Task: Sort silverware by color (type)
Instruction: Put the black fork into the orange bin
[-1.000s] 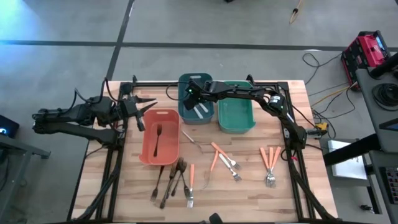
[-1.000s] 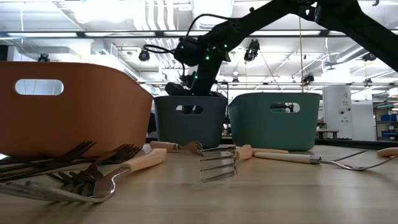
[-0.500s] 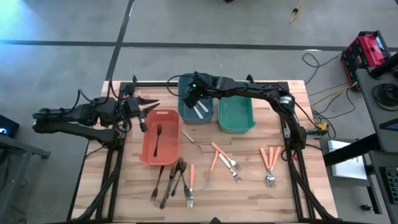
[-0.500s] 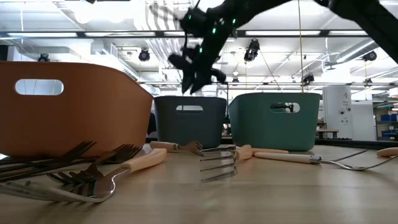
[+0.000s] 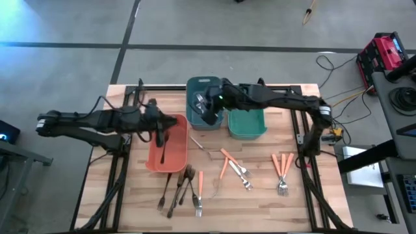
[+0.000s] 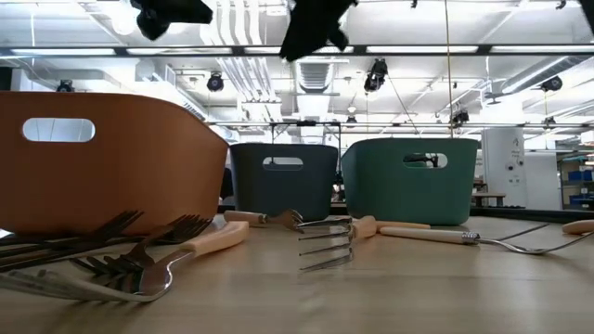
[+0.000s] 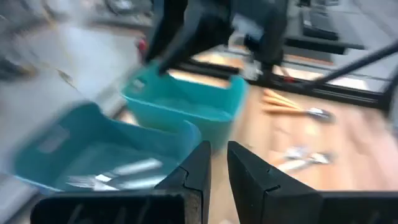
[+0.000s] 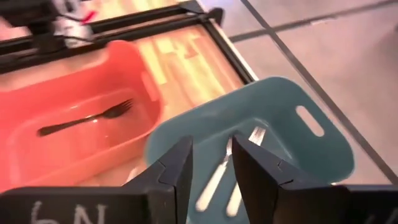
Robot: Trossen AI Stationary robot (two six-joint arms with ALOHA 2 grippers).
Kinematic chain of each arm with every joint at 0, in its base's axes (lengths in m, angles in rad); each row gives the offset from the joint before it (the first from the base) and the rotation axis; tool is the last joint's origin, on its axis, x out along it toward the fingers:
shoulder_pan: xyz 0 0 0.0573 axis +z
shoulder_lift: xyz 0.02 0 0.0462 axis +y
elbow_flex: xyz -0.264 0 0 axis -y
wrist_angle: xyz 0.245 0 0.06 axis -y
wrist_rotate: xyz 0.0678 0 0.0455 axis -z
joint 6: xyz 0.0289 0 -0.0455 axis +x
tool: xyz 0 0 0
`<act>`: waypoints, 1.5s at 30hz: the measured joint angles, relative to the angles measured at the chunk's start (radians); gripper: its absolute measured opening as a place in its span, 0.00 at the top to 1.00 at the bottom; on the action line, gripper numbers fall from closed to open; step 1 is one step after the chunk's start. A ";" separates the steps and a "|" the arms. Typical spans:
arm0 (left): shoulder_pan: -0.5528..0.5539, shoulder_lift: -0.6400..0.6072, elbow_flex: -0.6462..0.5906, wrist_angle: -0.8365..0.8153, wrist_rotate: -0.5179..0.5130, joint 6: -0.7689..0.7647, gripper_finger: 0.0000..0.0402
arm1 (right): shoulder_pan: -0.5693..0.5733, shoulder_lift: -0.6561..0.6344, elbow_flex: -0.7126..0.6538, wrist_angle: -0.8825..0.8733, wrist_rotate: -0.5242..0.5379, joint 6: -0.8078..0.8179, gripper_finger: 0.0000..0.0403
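My right gripper hangs open above the blue bin, touching nothing. Plain silver forks lie on that bin's floor. My left gripper hovers over the salmon bin, its fingers a narrow gap apart and holding nothing. One dark bronze fork lies flat in the salmon bin. On the table lie several bronze forks, orange-handled utensils and silver ones.
The green bin stands right of the blue one, against it. A thin silver utensil lies between the bins and the fork piles. In the low view both arms show only at the top edge, high above the bins.
My right gripper has risen out of the blue bin and drifted a little toward the near edge; the silver forks stay in the bin. My left gripper has swung from the table's left edge toward the right, coming over the salmon bin.
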 joint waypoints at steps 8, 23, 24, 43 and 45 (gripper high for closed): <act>-0.108 0.090 0.000 -0.087 0.014 -0.285 0.91 | 0.111 -0.172 -0.179 0.022 0.001 0.019 0.79; -0.550 0.347 0.257 -0.350 -0.054 -0.758 0.91 | 0.156 -0.281 -0.318 0.128 0.009 0.017 0.80; -0.574 0.368 0.278 -0.390 -0.061 -0.805 0.91 | 0.156 -0.281 -0.318 0.130 0.009 0.016 0.80; -0.770 0.694 0.265 -0.619 0.135 -1.395 0.91 | 0.157 -0.280 -0.318 0.127 0.009 0.016 0.80; -0.770 0.714 0.271 -0.614 0.134 -1.392 0.91 | 0.157 -0.280 -0.318 0.126 0.009 0.016 0.80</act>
